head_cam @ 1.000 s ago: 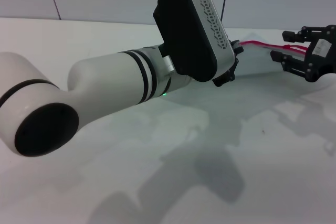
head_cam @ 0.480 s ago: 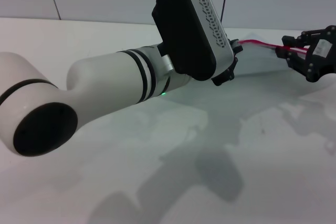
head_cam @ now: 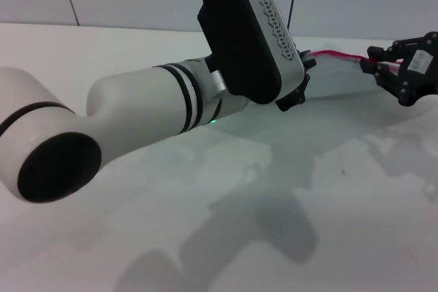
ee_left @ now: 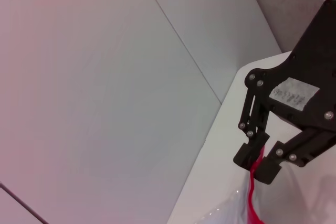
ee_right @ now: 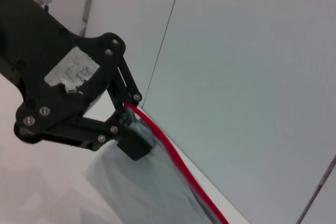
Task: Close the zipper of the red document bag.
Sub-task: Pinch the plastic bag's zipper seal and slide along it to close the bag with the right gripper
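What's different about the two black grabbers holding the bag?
The left gripper clamps the end corner of the red document bag; the right gripper pinches the zipper farther along that edge. In the head view the left gripper is mostly hidden behind its arm, while the right gripper shows plainly. Both are black, with fingers shut.

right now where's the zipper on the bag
In the head view the zipper runs along the far edge of the red document bag, stretched between the left claw and the right claw, toward the robot's right.
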{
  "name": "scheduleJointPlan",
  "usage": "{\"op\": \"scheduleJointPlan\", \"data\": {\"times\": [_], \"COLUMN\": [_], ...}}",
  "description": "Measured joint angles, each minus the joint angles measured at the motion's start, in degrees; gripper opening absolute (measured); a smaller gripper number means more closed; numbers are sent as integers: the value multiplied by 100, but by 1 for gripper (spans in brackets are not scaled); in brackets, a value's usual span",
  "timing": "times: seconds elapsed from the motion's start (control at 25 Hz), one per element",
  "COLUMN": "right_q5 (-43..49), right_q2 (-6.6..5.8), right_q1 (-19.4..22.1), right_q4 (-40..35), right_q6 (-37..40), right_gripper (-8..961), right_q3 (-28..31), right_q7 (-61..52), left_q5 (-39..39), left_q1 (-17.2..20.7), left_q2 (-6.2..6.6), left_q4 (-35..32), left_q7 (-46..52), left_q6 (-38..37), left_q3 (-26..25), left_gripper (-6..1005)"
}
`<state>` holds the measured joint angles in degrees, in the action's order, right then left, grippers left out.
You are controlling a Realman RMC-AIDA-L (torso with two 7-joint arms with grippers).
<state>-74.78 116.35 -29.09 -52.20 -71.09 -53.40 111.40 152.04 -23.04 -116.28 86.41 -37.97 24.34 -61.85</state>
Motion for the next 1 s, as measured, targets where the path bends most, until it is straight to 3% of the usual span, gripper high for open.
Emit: {"op": "scheduleJointPlan", "data": {"times": [0.56, 0.64, 1.0], "right_q5": [-13, -14, 24], "right_q2": [2, 2, -16], "right_q1": [-4, 0, 20], "right_q4": [79, 87, 234], "right_q6": [78, 123, 536], "right_gripper": [182, 121, 81], "right_q3": [9, 18, 26], "right_q7": [11, 11, 32], "left_q5": [-7, -3, 33], "left_q1": [5, 18, 94], "left_q2": [0, 0, 0], "left_q4": [-18, -7, 131], "left_q7": [0, 0, -42], "left_q6": [0, -2, -5], "left_q3": [19, 13, 2], "left_gripper": [75, 75, 77]}}
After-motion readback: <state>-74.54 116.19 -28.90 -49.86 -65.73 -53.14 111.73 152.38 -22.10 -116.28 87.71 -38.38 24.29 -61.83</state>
